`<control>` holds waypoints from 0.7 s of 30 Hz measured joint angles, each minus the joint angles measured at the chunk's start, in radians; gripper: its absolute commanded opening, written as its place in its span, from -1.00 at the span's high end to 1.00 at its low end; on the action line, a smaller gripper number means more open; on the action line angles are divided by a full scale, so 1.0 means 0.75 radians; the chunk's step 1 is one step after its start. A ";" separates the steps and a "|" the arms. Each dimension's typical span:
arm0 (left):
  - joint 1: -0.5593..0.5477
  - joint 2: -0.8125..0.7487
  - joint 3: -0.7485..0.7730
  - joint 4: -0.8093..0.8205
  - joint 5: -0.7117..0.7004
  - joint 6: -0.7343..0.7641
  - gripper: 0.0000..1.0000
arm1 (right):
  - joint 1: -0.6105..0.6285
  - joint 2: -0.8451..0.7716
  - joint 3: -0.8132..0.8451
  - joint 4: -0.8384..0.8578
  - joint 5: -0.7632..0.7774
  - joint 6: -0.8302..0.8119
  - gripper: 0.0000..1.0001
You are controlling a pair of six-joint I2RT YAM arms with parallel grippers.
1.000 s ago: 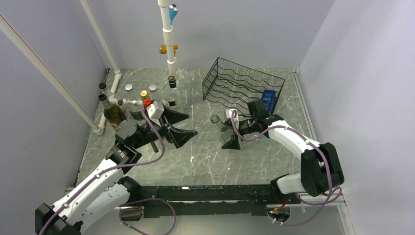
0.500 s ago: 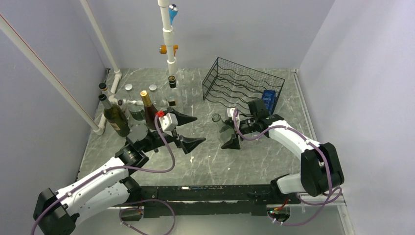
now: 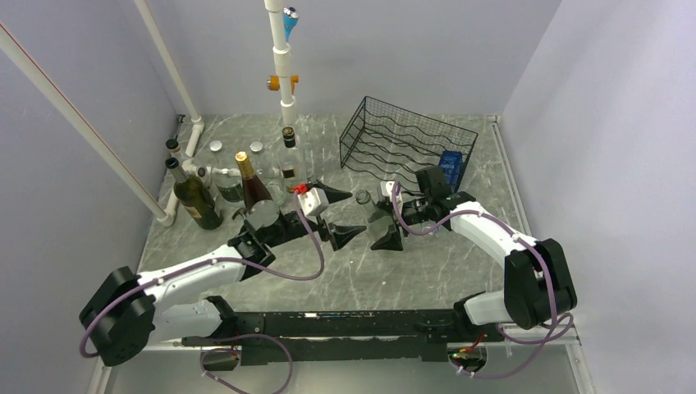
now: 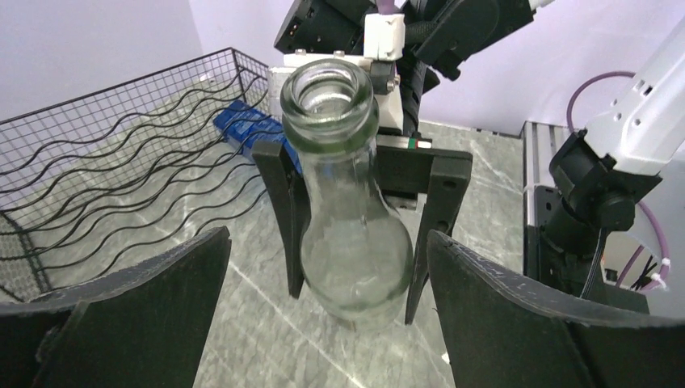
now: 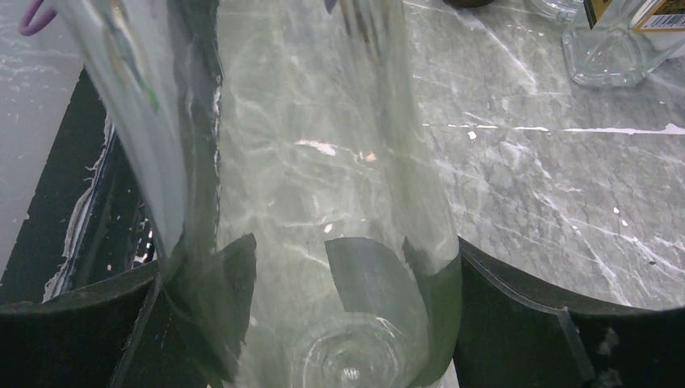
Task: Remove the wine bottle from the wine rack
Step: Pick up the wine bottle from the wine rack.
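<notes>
Already off the wine rack (image 3: 406,144): wine bottle (image 4: 351,242) sitting in the right gripper (image 4: 353,305)

Beneath everything, the grey marble table (image 3: 410,275) is spreading out, and the black wire wine rack is standing at its back right corner. At the back left a white pipe frame (image 3: 283,74) is rising, with several upright bottles (image 3: 250,187) crowding near its foot. The clear glass wine bottle is standing roughly upright in front of the rack, apart from it, its open mouth pointing up; whether its base is touching the marble cannot be told. The right gripper's two black fingers are pinching the bottle's rounded body from either side. The left gripper (image 3: 357,213) is hovering just beside the bottle, jaws spread wide; in its wrist view the glass is showing between its two fingers, neither touching it. Smallest, a blue box (image 3: 450,164) is sitting against the rack's right end
</notes>
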 measured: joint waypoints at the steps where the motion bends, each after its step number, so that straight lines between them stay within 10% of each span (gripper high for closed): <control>1: -0.002 0.026 0.004 0.029 0.003 -0.010 -0.89 | 0.000 0.001 0.000 0.000 -0.001 0.000 0.99; 21: -0.038 0.379 0.136 0.411 0.016 -0.245 -0.43 | -0.002 0.001 0.000 0.000 -0.018 -0.002 0.98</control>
